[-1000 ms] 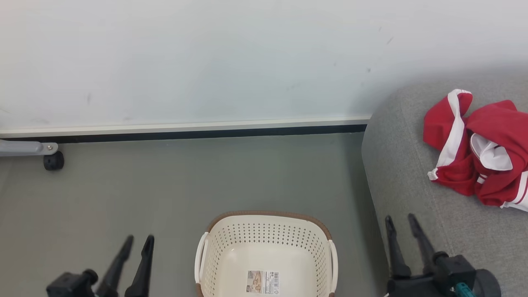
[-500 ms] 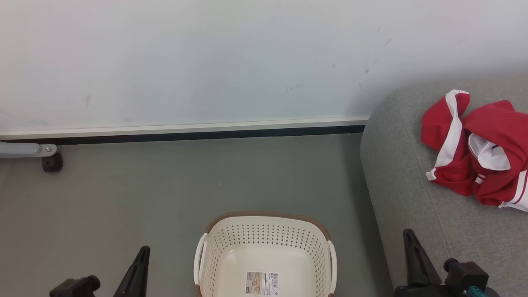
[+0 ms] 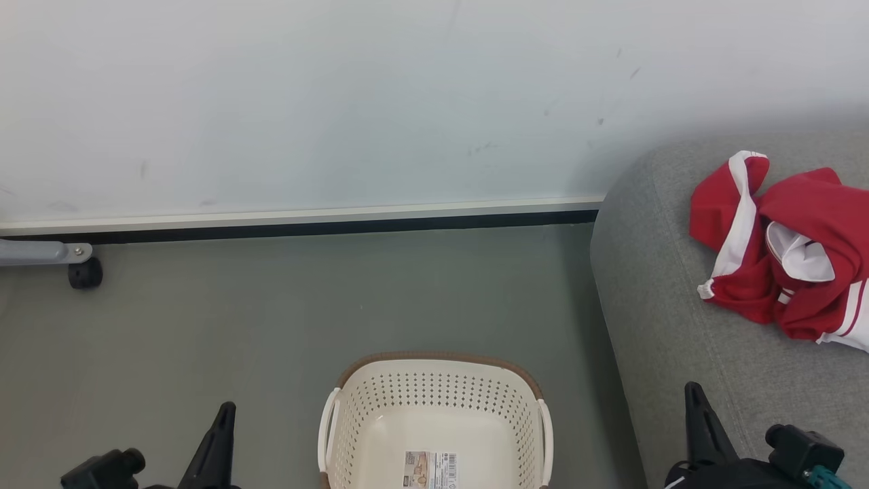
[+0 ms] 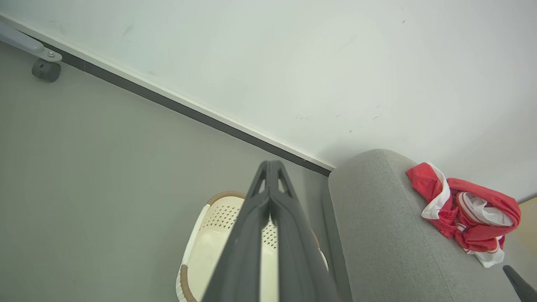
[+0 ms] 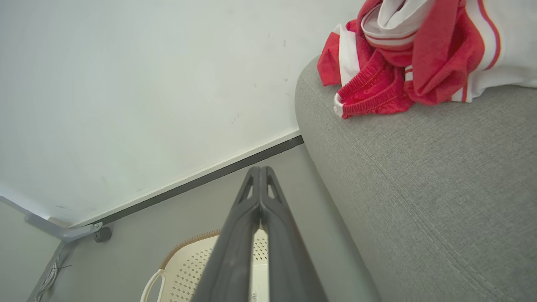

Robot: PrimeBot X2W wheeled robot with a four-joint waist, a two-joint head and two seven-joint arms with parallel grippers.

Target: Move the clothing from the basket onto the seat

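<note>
Bright-red, white-striped fabric clothing (image 3: 781,272) is heaped on the light-grey woven seat (image 3: 665,305) at three o'clock; the cream perforated plastic basket (image 3: 441,358) at six is emptied. Both the left gripper (image 4: 269,167) and right gripper (image 5: 260,171) are closed on nothing. The heap could be dragged off if snagged by the right gripper.

left pincer (image 4: 269,165): now closed, lower | right pincer (image 5: 260,171): now closed, lower

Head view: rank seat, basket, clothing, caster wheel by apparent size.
1. seat
2. basket
3. clothing, close to the basket; the frame cuts both off, so that order is unsure
4. caster wheel
</note>
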